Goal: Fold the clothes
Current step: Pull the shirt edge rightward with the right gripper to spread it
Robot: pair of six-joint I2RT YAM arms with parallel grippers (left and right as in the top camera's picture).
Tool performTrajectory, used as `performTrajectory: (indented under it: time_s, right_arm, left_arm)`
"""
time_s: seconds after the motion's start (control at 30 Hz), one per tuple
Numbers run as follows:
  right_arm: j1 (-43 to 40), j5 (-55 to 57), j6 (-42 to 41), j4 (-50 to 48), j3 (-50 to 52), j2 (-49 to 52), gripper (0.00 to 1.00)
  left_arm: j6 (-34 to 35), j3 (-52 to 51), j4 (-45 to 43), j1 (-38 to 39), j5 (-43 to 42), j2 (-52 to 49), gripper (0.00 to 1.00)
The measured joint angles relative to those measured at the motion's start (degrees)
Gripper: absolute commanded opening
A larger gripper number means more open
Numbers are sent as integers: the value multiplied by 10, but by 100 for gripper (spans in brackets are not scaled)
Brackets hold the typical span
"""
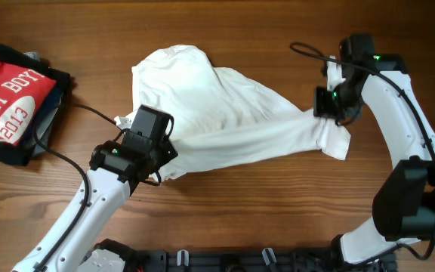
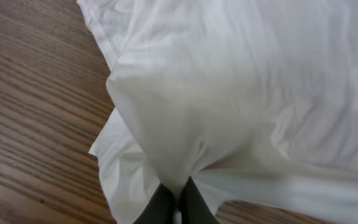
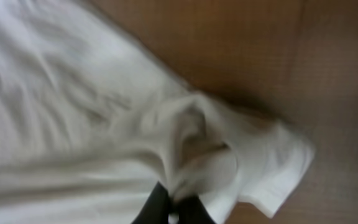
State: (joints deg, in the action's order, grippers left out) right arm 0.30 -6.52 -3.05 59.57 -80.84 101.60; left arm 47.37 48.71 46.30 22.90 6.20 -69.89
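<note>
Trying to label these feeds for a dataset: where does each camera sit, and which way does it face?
Overhead: above the table, looking straight down; both arms show, the white shirt stretched between them.
Left wrist: on the left arm, looking along the left end effector, shut on the white shirt's edge.
Right wrist: on the right arm, looking along the right end effector, shut on bunched shirt; blurred.
Shared: all show the white shirt and table.

The dark fingers [image 3: 156, 208] pinch a bunched fold of the white garment [image 3: 73, 106] at the bottom edge. A short sleeve [image 3: 278, 168] hangs out to the right over the brown wooden counter [image 3: 278, 56]. Everything looks blurred.
</note>
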Motion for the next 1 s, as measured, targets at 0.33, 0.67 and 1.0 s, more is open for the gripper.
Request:
performTrajectory:
  time_s: [0.33, 0.67, 1.0]
  right_arm:
    - [2, 29, -45, -216, -4, 1, 56]
    - [2, 18, -37, -220, 159, 1, 52]
    - [3, 14, -33, -392, 245, 2, 56]
  left_arm:
    - [0, 0, -32, 1, 17, 0, 4]
    - [0, 0, -33, 1, 21, -1, 4]
    - [0, 0, -33, 1, 21, -1, 4]
